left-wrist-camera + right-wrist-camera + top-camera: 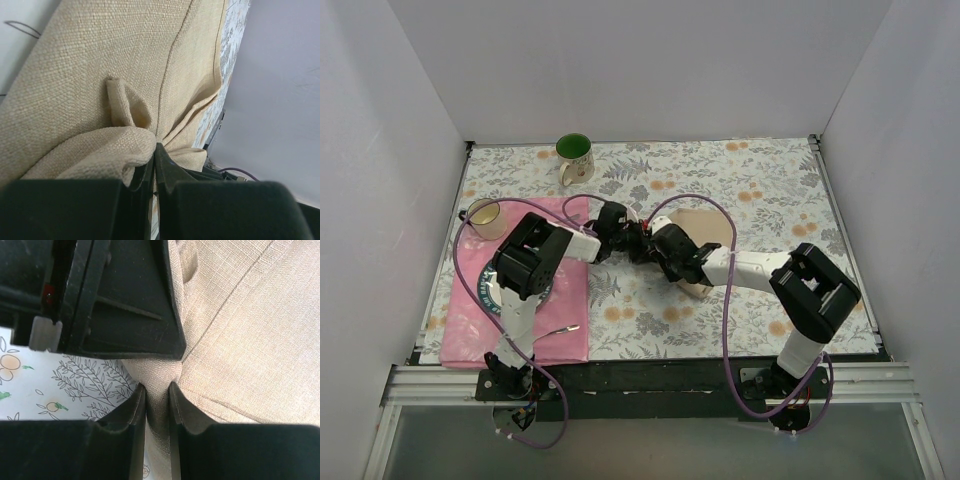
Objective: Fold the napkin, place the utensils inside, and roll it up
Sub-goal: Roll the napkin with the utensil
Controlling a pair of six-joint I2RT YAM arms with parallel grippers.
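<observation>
Two pairs of fingers meet on the same piece of cloth. The left fingers [159,156] are pressed together, with a gathered fold of the tan napkin [100,65] nipped between their tips. Just beyond them the cloth puckers into a small upright ridge, and creases fan away from the pinch.

The right fingers [142,397] stand almost together, with a narrow strip of the napkin caught in the slim gap between them. In the right wrist view the black body of the left arm's tool sits just above these tips, very close.

From overhead, both arms reach inward and their fingers come nearly tip to tip near the middle of the desk, at the napkin's left edge. The rest of the napkin lies on the floral tablecloth [770,180], partly hidden by the right arm and just right of the pink placemat [470,330].

On the placemat are a round plate [490,297], mostly covered by the left arm, a slim silver utensil [560,329] near the near right corner, and a cream-coloured mug [485,217] at the far left corner. A white mug [574,157] with a green inside stands farther back on the tablecloth, well apart from the napkin.
</observation>
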